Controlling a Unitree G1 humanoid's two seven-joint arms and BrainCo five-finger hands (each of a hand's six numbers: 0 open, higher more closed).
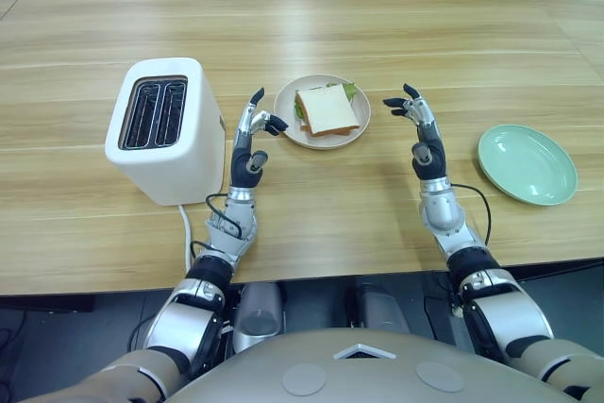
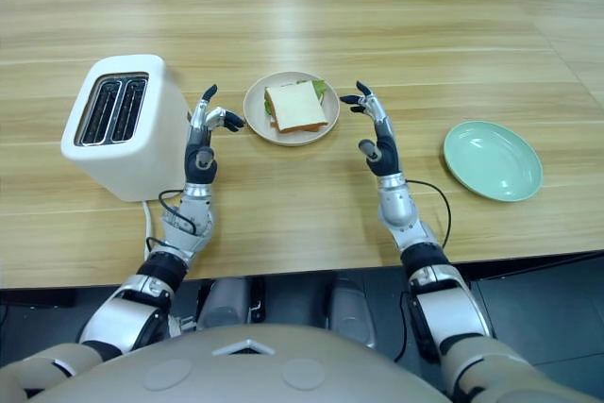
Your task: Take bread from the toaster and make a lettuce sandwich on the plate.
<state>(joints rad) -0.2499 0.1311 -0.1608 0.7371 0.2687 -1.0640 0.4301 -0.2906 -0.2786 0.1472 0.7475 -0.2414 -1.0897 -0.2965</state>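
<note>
Fingers of the left hand and right hand were released, holding nothing, flanking the round beige plate where the white-bread lettuce sandwich lay. The cream box-shaped toaster stood left on the wooden worktop.

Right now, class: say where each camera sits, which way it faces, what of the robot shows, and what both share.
Left eye view: on the head, facing forward and down at the table; left robot hand and right robot hand show.
Right eye view: just beside it, same aim, same hands.
Shared: toaster, sandwich on its plate, green plate.
</note>
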